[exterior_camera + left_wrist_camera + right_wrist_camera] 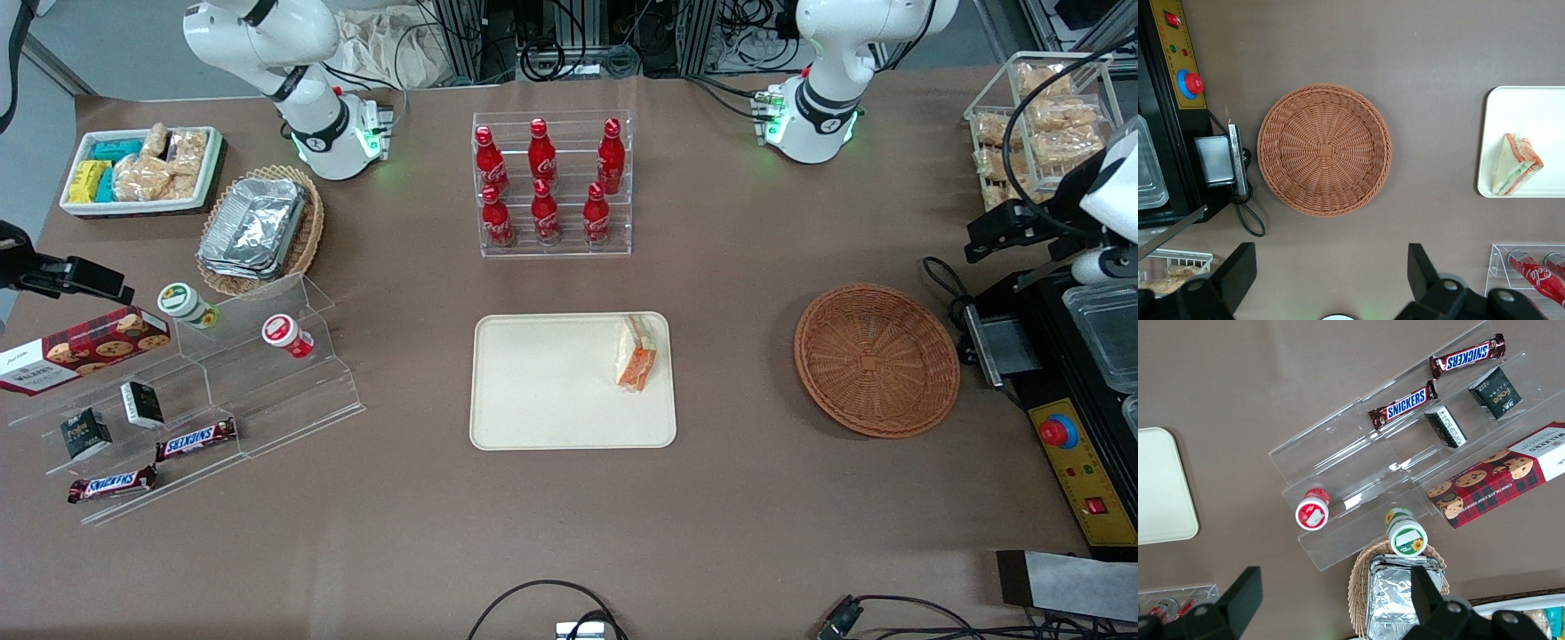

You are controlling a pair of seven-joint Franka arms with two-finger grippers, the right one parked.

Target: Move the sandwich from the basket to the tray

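Sandwich (637, 354) lies on the tray (551, 391), at the end nearest the basket (876, 359). Basket sits well apart, toward the working arm's end. Gripper (1331, 283) hangs high above the basket, fingers (1238, 270) spread wide, holding nothing.

Sandwich (637, 354): you see it lying on the tray (551, 391), by the edge nearest the basket.
Basket (877, 359): holds nothing.
Gripper (987, 233): raised at the tabletop's working-arm end, above the basket's level.
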